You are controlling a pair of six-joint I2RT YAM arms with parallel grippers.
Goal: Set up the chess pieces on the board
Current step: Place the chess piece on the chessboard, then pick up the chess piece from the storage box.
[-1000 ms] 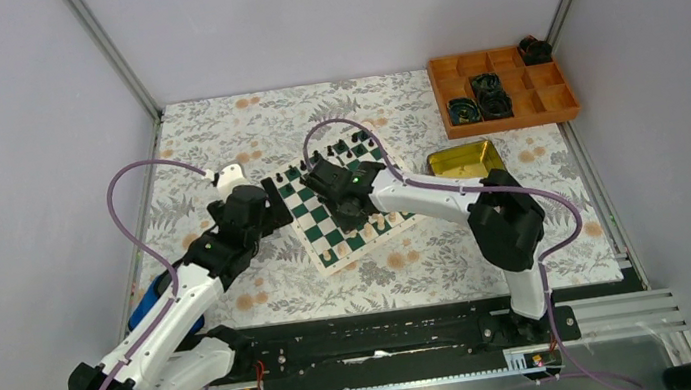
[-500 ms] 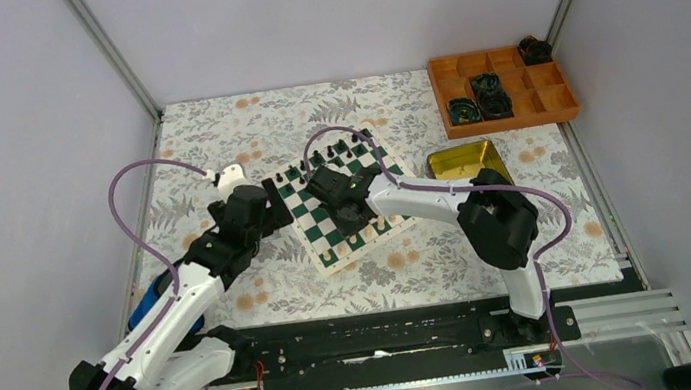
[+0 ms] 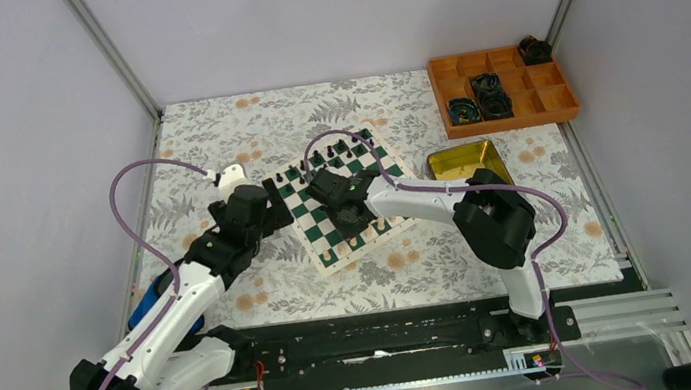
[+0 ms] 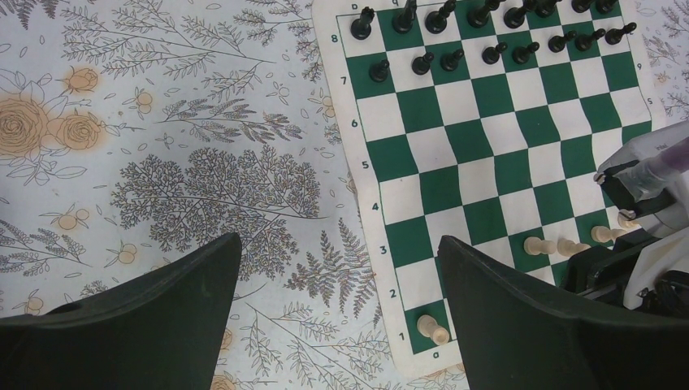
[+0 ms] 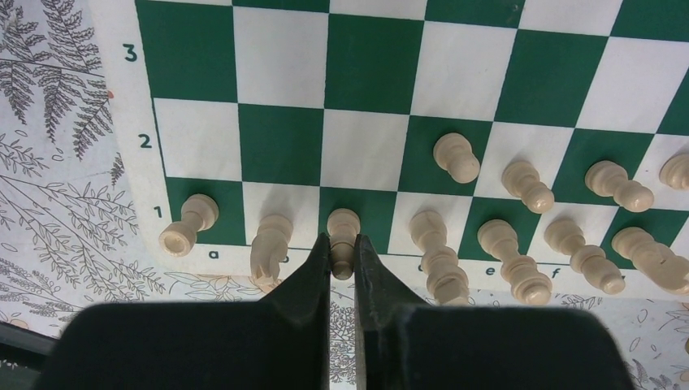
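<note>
The board (image 3: 308, 210) lies mid-table on the floral cloth, with black chess pieces (image 3: 341, 150) along its far rows and cream ones on its near rows. My right gripper (image 5: 342, 244) is shut just above a cream piece (image 5: 343, 226) that stands on the third square of row 1, between a cream knight (image 5: 270, 244) and a taller cream piece (image 5: 439, 252). In the top view the right gripper (image 3: 350, 220) is over the board's near rows. My left gripper (image 4: 337, 244) is open and empty, above the cloth at the board's (image 4: 487, 130) left border.
A gold tin (image 3: 463, 161) lies right of the board. An orange compartment tray (image 3: 509, 88) holding black coiled cables (image 3: 488, 96) sits at the far right. A blue object (image 3: 149, 306) lies under my left arm. Metal frame posts stand at the back corners.
My right arm has come down a little over the board's near rows. The left arm has not moved.
</note>
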